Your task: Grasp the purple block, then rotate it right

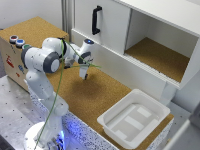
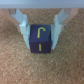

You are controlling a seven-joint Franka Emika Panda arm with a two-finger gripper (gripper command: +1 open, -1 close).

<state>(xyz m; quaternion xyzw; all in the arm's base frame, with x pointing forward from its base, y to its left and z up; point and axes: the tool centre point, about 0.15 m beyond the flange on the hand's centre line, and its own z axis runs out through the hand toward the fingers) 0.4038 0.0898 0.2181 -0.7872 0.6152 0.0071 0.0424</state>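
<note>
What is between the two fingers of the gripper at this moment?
The purple block sits between the gripper fingers, above the cork surface. The wrist view shows this; the exterior view hides it.

Lab bench: perforated metal base (image 1: 12, 107), mock cabinet (image 1: 107, 22).

We can read two signs only: a yellow hooked mark, like a cane or the letter J turned over, on the upper face of the small dark purple block (image 2: 40, 40), and a yellow vertical bar on its front face. We find no other legible text.
</note>
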